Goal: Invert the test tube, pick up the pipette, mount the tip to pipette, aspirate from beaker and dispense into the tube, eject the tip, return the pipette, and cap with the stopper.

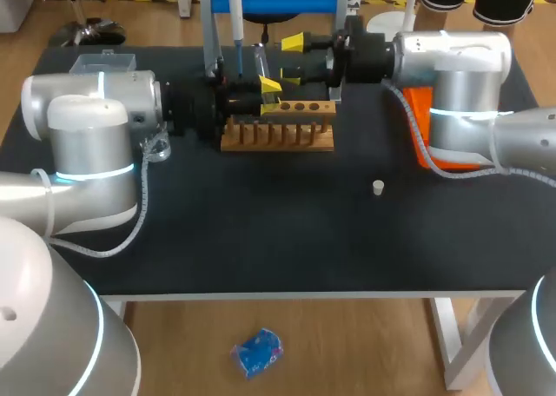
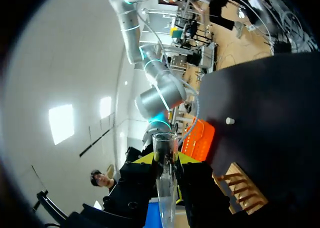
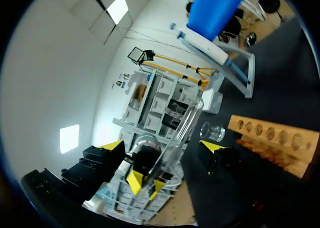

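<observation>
The clear test tube (image 1: pixel 261 64) hangs in the air above the wooden rack (image 1: pixel 278 137), behind its back edge. My left gripper (image 1: pixel 271 96) is shut on it; in the left wrist view the tube (image 2: pixel 164 150) rises straight between that gripper's (image 2: pixel 165 164) yellow tips. My right gripper (image 1: pixel 292 57) faces it from the other side, open wide; in the right wrist view the tube (image 3: pixel 185 128) slants between its (image 3: pixel 162 147) spread fingers without touching them. The pipette (image 1: pixel 234 14) hangs in its stand at the back. The small white stopper (image 1: pixel 378 188) lies right of centre.
An orange box (image 1: pixel 417 122) sits behind my right arm. A glass beaker (image 3: pixel 212 132) stands beside the rack (image 3: pixel 275 138). A clear plastic box (image 1: pixel 104 63) is at the back left. The stopper (image 2: pixel 229 121) lies apart from everything on the dark tabletop (image 1: pixel 278 231).
</observation>
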{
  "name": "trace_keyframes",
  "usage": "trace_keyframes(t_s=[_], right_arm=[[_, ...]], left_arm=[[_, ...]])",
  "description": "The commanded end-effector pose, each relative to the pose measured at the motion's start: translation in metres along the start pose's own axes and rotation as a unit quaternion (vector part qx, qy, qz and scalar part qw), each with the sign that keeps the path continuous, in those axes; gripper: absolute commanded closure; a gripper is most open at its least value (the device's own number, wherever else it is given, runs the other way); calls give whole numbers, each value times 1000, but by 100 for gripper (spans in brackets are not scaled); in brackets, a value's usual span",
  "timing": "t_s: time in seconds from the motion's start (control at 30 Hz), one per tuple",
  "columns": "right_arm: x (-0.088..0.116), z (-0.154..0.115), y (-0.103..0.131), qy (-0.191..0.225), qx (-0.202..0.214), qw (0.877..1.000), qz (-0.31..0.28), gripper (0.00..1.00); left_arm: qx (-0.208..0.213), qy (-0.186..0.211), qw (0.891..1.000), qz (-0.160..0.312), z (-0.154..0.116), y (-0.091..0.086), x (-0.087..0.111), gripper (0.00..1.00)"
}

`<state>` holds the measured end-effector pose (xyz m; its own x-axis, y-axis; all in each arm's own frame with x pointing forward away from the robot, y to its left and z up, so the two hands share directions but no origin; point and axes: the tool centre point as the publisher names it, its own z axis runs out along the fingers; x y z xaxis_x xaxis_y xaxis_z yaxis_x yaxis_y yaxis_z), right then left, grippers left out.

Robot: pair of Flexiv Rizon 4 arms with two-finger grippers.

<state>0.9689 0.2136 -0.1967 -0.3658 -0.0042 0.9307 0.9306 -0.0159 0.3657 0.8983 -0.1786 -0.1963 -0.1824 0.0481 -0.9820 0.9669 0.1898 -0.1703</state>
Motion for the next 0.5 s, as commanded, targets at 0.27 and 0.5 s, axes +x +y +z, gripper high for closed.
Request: trace_keyframes(t_s=[0.27, 0.5], right_arm=[[7, -41, -9, -42, 78, 929, -359, 0], [7, -41, -9, -42, 78, 929, -359, 0]], left_arm=[[24, 62, 983, -169, -13, 5, -18, 100], [-7, 93, 986, -141, -13, 8, -19, 100]])
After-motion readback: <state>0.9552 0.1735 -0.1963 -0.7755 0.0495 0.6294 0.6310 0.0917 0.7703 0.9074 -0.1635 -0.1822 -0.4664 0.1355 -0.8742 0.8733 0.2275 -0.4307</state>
